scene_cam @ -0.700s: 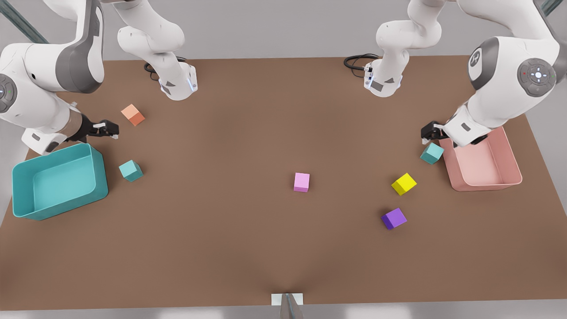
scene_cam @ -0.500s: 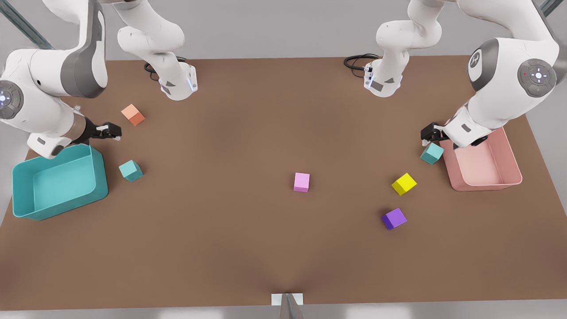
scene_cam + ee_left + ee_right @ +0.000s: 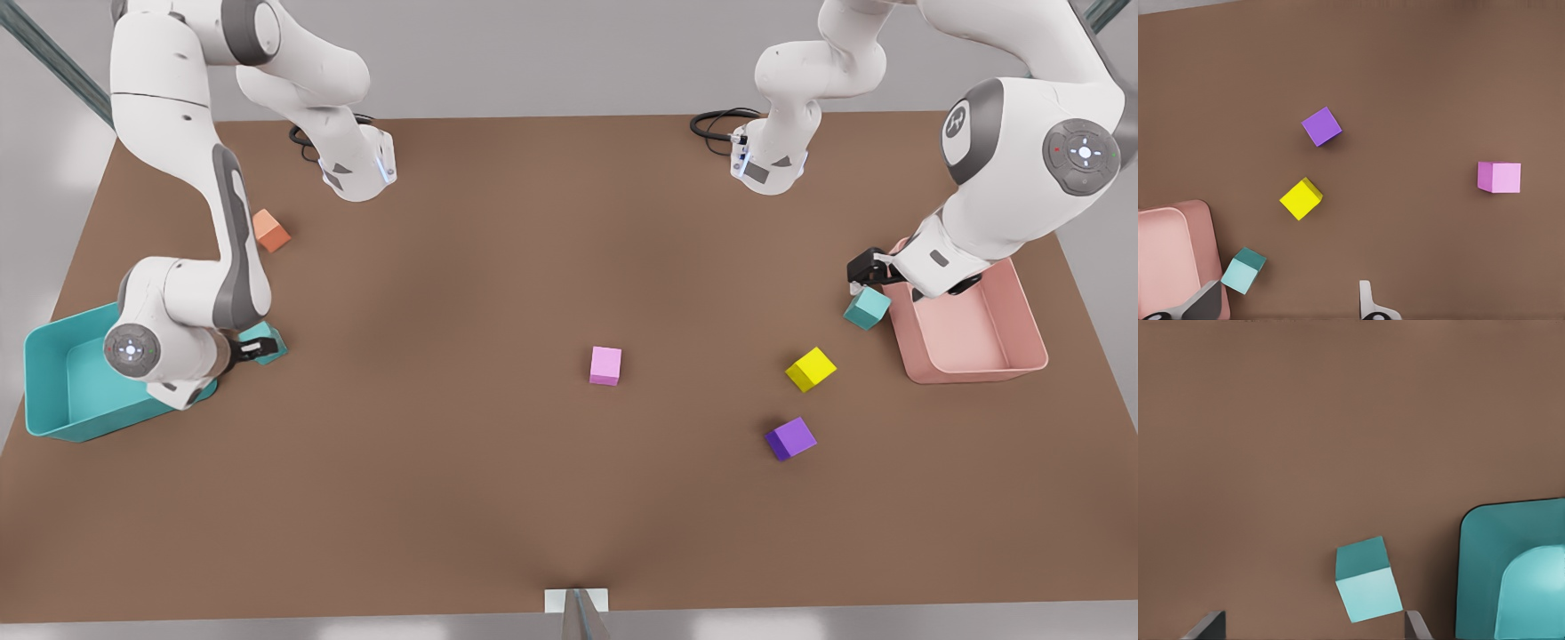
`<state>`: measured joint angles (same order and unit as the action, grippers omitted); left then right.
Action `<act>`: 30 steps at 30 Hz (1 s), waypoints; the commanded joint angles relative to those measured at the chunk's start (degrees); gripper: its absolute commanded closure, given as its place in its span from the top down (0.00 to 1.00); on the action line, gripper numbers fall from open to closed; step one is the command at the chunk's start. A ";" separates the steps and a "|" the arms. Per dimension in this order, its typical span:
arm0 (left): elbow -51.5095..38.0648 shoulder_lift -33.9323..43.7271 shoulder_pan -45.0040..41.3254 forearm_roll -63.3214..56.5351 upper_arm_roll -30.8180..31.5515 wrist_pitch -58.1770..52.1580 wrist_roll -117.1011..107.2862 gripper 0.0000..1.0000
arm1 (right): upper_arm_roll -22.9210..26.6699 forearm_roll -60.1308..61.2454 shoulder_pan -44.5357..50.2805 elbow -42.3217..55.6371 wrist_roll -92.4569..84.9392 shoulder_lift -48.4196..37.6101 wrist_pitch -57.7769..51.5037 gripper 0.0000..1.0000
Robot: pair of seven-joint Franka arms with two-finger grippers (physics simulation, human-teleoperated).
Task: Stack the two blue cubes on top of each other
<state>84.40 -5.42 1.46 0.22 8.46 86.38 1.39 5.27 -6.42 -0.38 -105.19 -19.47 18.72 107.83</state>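
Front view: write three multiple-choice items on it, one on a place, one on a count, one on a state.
1. The yellow cube lies
A. in a bin
B. on the bare table
C. on top of another cube

2. Teal cubes in sight:
A. one
B. two
C. three

3. The right gripper is
A. open
B. shut on a cube
C. shut on nothing

Key:
1 B: it sits on the brown surface, apart from everything else.
2 B: one lies at the right gripper, the other just below the left gripper.
3 A: the right wrist view shows its fingers spread wide.
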 commanded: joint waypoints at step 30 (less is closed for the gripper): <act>-0.03 0.23 0.56 -0.57 -0.02 -4.20 0.10 1.00 | 3.43 3.52 -2.52 -13.90 -18.15 -0.26 15.56 1.00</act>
<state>84.39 -5.41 2.16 -0.23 8.35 83.74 1.48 8.64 -3.02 -2.93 -119.12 -43.91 18.44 121.63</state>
